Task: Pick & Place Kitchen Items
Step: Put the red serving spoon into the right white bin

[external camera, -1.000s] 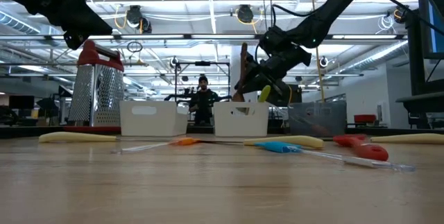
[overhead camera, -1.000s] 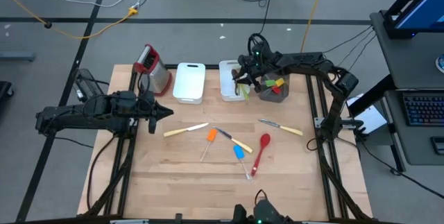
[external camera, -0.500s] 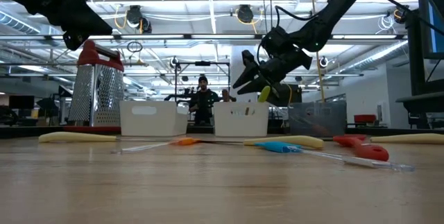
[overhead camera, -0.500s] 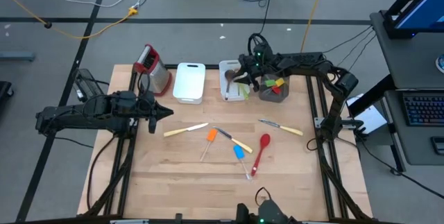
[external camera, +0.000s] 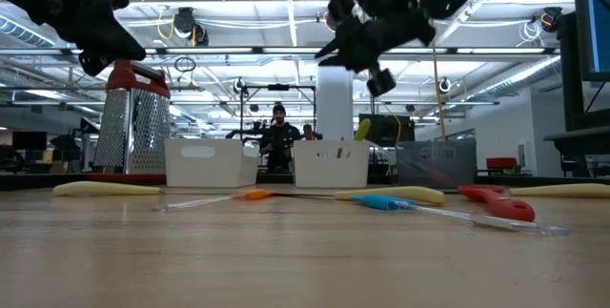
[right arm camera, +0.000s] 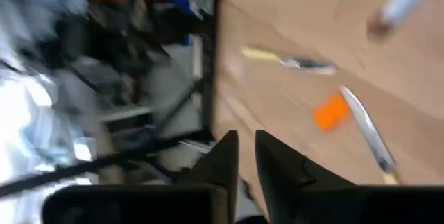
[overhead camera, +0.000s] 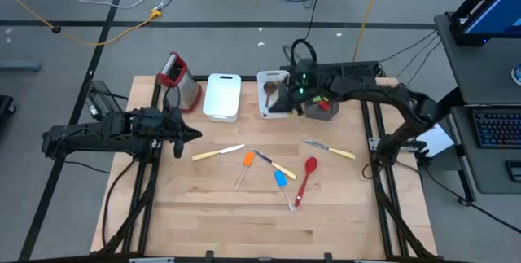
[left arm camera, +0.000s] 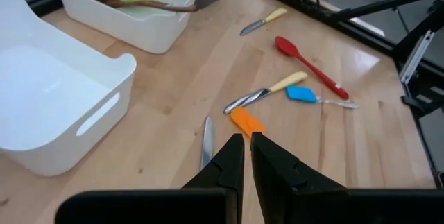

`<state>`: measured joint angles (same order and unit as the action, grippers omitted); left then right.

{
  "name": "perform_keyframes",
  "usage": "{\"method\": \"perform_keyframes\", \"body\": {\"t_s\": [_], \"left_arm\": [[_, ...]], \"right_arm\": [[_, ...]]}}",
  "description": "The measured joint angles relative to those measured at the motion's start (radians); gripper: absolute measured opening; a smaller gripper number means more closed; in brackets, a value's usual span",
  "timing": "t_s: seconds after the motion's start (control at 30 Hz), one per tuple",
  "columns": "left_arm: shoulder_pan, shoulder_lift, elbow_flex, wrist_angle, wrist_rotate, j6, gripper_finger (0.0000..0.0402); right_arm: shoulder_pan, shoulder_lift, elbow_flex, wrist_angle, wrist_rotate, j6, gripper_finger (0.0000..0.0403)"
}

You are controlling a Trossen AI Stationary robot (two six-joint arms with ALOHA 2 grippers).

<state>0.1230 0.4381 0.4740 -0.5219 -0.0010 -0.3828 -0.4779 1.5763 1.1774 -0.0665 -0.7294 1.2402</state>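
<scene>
right gripper (overhead camera: 286, 94) hangs empty above white bin (overhead camera: 274, 110) holding wooden spoon (overhead camera: 269, 90).

Wooden tabletop (overhead camera: 203, 206). Far edge: grater (overhead camera: 181, 81) with red top, empty white bin (overhead camera: 221, 96), second white bin (overhead camera: 270, 104) holding a wooden spoon, grey cup (overhead camera: 322, 108). Mid-tabletop: cream-handled knife (overhead camera: 218, 153), orange spatula (overhead camera: 246, 164), another cream-handled knife (overhead camera: 277, 165), blue spatula (overhead camera: 282, 183), red spoon (overhead camera: 306, 177), a third knife (overhead camera: 330, 149) nearer the right side.
</scene>
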Motion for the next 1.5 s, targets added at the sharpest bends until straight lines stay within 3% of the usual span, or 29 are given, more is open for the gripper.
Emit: {"method": "perform_keyframes", "body": {"t_s": [0.17, 0.4, 0.6, 0.77, 0.97, 1.3, 1.5], "left_arm": [[0.0, 0.0, 0.0, -0.008, 0.0, 0.024, 0.0033], [0.0, 0.0, 0.0, -0.014, 0.0, 0.045, 0.0033], [0.0, 0.0, 0.0, 0.001, -0.001, 0.034, 0.0033], [-0.001, 0.0, 0.0, 0.002, 0.003, 0.005, 0.0033], [-0.001, -0.006, 0.0, -0.007, 0.088, 0.089, 0.0033], [-0.001, -0.183, 0.0, 0.002, 0.074, 0.101, 0.0033], [-0.001, -0.301, 0.0, 0.019, 0.06, 0.142, 0.0033]], "right_arm": [[0.166, -0.11, 0.0, -0.28, 0.258, -0.083, 0.0005], [0.298, -0.199, 0.0, -0.517, 0.551, -0.005, 0.001], [0.324, -0.226, 0.0, -0.556, 0.572, -0.03, 0.001], [0.324, -0.226, 0.0, -0.55, 0.577, -0.198, 0.0011], [0.37, -0.219, 0.0, -0.557, 0.573, -0.185, 0.0002], [0.595, -0.191, 0.0, -0.749, 0.63, 0.157, 0.0002], [0.631, -0.191, 0.0, -0.782, 0.651, 0.215, 0.0002]]}}
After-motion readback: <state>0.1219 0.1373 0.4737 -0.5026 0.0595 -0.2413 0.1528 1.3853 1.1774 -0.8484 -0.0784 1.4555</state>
